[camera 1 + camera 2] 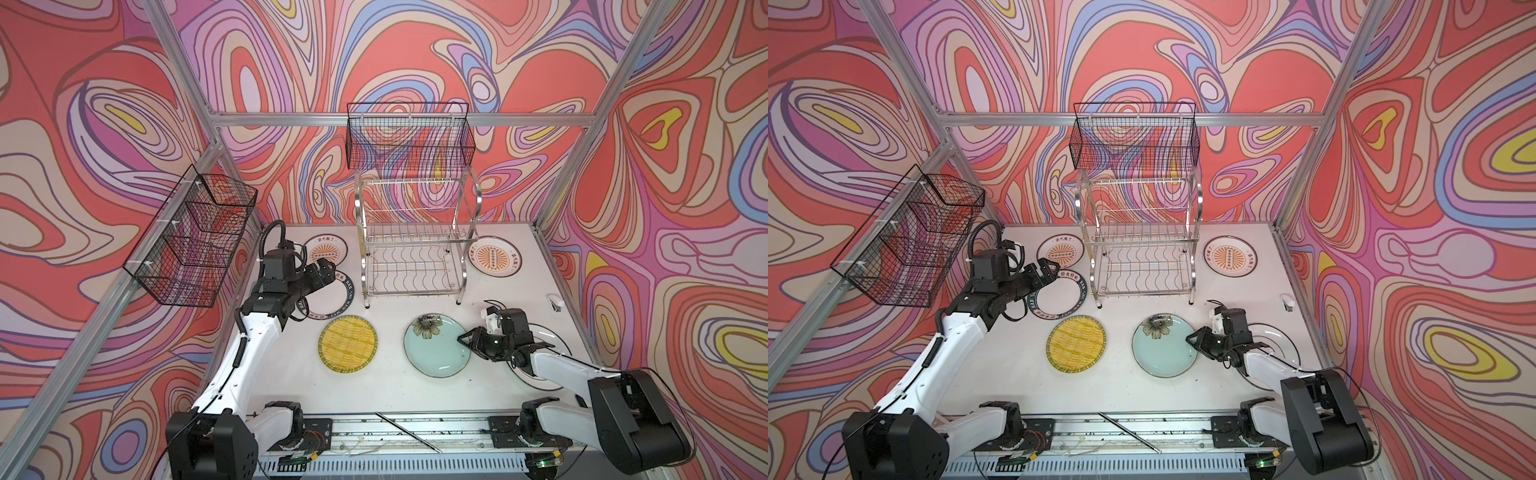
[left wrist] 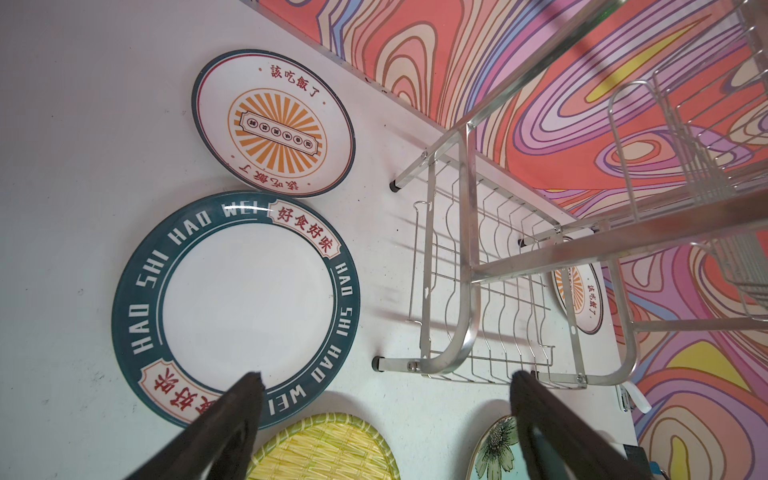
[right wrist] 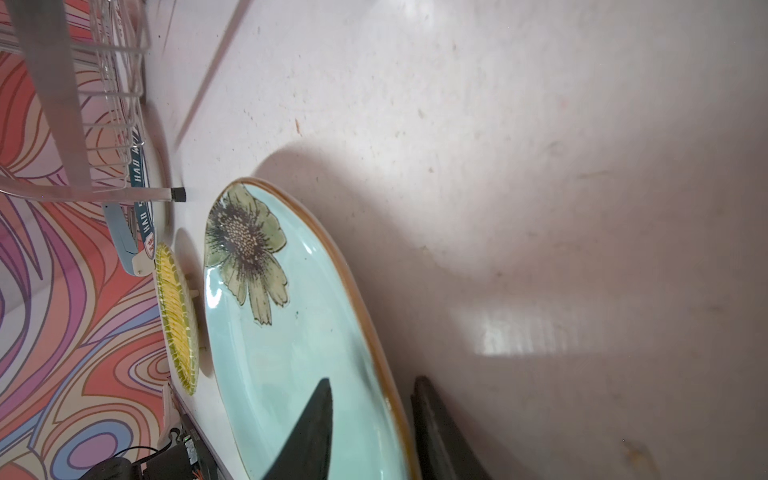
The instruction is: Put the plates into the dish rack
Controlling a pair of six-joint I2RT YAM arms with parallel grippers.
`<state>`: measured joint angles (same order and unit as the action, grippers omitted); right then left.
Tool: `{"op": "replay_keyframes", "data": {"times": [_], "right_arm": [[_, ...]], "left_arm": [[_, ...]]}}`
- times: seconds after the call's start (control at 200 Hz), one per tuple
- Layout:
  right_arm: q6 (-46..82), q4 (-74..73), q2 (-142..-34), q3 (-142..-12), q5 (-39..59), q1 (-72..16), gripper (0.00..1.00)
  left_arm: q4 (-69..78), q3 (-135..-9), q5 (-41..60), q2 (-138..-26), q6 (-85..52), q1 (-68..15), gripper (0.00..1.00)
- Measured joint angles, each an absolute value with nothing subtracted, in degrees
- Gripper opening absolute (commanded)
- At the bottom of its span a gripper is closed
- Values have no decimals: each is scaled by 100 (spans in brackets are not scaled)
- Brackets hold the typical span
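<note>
Six plates lie flat on the white table around the empty chrome dish rack (image 1: 360,232). They are a yellow woven-look plate (image 1: 347,344), a pale aqua flower plate (image 1: 436,351), a green-lettered plate (image 2: 245,291), two orange-sunburst plates (image 1: 326,251) (image 1: 494,257), and a black-ringed plate (image 1: 1277,338) partly under the right arm. My right gripper (image 3: 374,380) straddles the aqua plate's brown rim at its right edge. One finger is over the glaze and one outside the rim, with a narrow gap showing. My left gripper (image 2: 388,378) hangs wide open and empty above the lettered plate.
Black mesh baskets hang on the back wall (image 1: 409,137) and the left wall (image 1: 195,237). A small white object (image 1: 555,301) lies near the table's right edge. A thin metal rod (image 1: 409,432) rests on the front rail.
</note>
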<state>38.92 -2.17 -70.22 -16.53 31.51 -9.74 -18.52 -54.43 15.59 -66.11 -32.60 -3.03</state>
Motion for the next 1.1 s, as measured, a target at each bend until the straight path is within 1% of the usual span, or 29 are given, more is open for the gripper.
{"op": "replay_keyframes", "data": {"times": [0.165, 0.336, 0.436, 0.661, 0.927, 1.102], "right_arm": [[3896, -364, -7028, -1555, 3247, -974, 25], [3883, -434, -7105, -1535, 3319, -976, 15], [3887, -460, -7153, -1531, 3371, -982, 13], [3868, -738, -7170, -1527, 3616, -1002, 0], [3865, -631, -7122, -1562, 3669, -1009, 0], [3817, -222, -6801, -1603, 3586, -1011, 0]], "left_arm": [[-1855, -5448, 1614, -6643, -3256, -307, 95], [-1863, -5463, 1656, -6722, -3236, -307, 95], [-1887, -5465, 1651, -6729, -3210, -307, 95], [-2123, -5625, 1649, -6831, -3148, -307, 94], [-2292, -5743, 1645, -6845, -3127, -307, 93], [-2320, -5743, 1704, -6836, -3179, -349, 91]]}}
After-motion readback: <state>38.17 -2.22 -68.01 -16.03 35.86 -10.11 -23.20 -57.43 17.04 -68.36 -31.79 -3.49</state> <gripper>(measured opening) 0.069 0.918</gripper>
